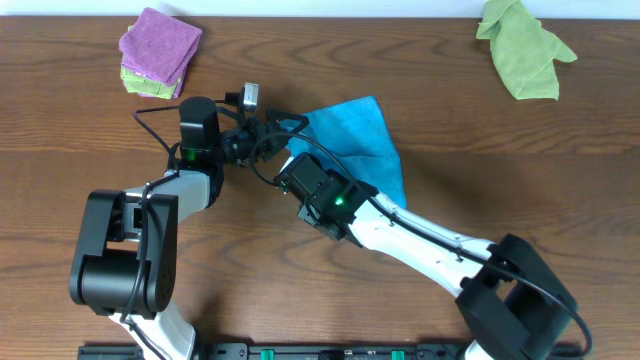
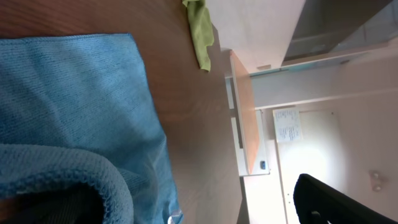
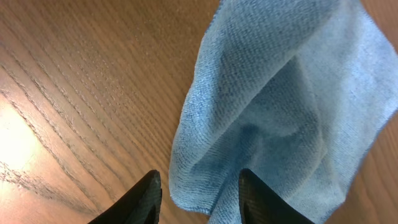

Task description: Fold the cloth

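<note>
The sky-blue cloth [image 1: 355, 130] lies partly folded on the wooden table. In the left wrist view the cloth [image 2: 74, 99] fills the left side, with a rolled fold close to the camera and a small white tag [image 2: 175, 218] at the bottom edge. My left gripper [image 1: 268, 128] is at the cloth's left corner. It is turned on its side, with one black finger far right and the other hidden behind the fold [image 2: 199, 211]. My right gripper [image 1: 285, 160] is open, its two fingers [image 3: 200, 199] on either side of a hanging edge of the cloth [image 3: 280, 93].
A purple folded cloth [image 1: 158, 45] sits on a light green one at the back left. An olive-green cloth [image 1: 525, 45] lies crumpled at the back right and also shows in the left wrist view [image 2: 200, 31]. Both arms meet near the table's middle.
</note>
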Available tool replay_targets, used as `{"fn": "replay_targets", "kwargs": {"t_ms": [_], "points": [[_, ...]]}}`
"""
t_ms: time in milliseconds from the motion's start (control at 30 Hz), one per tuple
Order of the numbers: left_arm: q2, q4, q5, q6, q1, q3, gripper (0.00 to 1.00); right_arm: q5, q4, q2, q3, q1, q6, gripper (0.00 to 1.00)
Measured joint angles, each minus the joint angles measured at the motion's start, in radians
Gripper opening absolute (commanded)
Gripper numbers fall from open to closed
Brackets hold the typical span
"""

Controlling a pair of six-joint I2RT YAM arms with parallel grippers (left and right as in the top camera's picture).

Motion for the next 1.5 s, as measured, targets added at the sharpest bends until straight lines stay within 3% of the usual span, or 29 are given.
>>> {"fn": "replay_targets", "kwargs": {"t_ms": [400,600,800,1467,1500], "points": [[0.000,0.001,-0.020,-0.018,0.000,0.000,0.95,-0.041,0.026,0.050,-0.007,0.000,0.000,0.40],[0.000,0.001,-0.023,-0.018,0.000,0.000,0.95,-0.046,0.052,0.058,-0.008,0.000,0.004,0.27],[0.000,0.000,-0.023,-0.018,0.000,0.000,0.95,-0.049,0.054,0.084,-0.008,0.000,0.009,0.02],[0.000,0.001,-0.045,-0.018,0.016,0.000,0.95,-0.041,0.056,0.039,-0.008,-0.011,0.021,0.02],[0.000,0.001,-0.045,-0.018,0.016,0.000,0.95,-0.041,0.056,0.030,-0.008,-0.011,0.023,0.24]]}}
